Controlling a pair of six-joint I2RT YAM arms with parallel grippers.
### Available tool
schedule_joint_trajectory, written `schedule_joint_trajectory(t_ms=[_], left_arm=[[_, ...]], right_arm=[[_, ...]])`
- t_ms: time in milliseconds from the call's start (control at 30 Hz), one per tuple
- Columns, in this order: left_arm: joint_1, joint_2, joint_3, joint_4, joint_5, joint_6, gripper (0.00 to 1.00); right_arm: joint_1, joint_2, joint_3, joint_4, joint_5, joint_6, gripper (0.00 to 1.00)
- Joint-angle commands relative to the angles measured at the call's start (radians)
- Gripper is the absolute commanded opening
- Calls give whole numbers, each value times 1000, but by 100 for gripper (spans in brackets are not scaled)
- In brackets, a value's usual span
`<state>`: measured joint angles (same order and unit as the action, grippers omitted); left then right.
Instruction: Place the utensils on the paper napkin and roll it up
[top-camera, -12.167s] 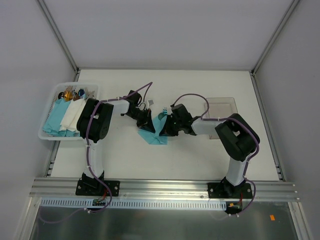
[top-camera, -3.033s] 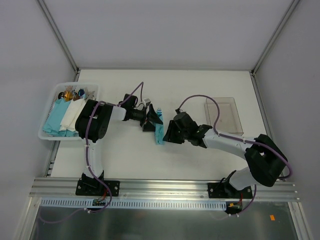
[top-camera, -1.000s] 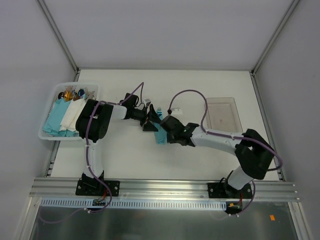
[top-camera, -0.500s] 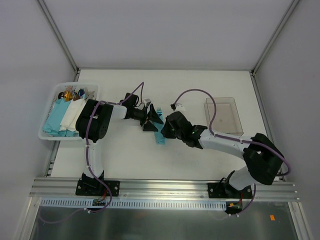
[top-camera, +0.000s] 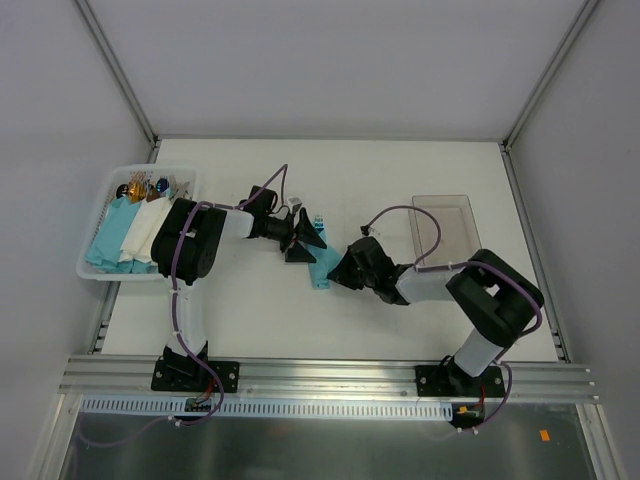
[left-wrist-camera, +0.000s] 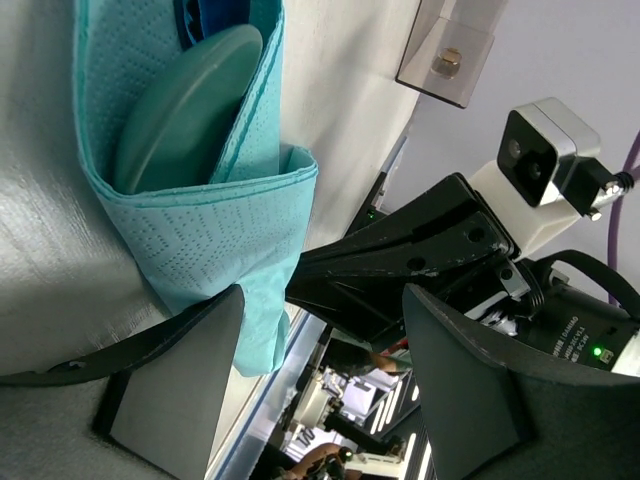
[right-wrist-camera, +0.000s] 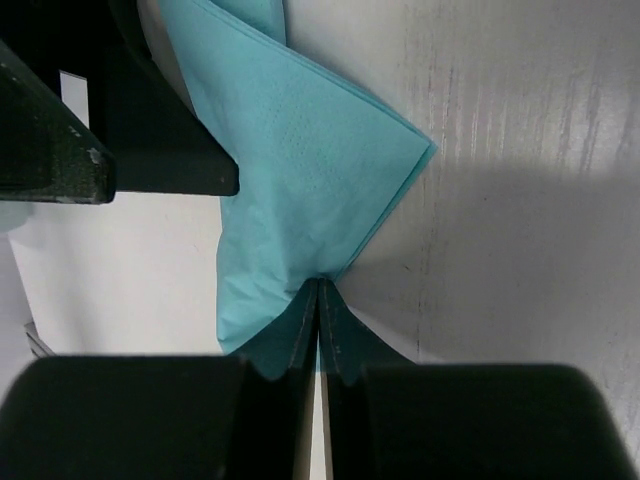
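White table (top-camera: 250, 310): only left wrist view shows utensils (left-wrist-camera: 185, 105) inside napkin (left-wrist-camera: 225, 245).

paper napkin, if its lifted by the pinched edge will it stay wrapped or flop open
Probably floppy: the paper napkin looks thin and softly creased, so it would likely sag where the right gripper pinches it. The loose wrap around the spoon may fall open.

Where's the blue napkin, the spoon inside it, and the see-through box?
paper napkin (right-wrist-camera: 300, 150), right wrist view, folded middle.
spoon (left-wrist-camera: 185, 110), left wrist view, round bowl.
see-through box (top-camera: 447, 232), top external view, bare floor.
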<state>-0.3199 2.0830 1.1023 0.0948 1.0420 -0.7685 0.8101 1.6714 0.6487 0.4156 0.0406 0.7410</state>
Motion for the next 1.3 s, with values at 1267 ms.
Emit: schedule_joint_trajectory(t_ms=[1267], left_arm=[[15, -67, -102, -52, -171, 89, 66]], right_arm=[[-46, 175, -80, 328, -263, 153, 5]])
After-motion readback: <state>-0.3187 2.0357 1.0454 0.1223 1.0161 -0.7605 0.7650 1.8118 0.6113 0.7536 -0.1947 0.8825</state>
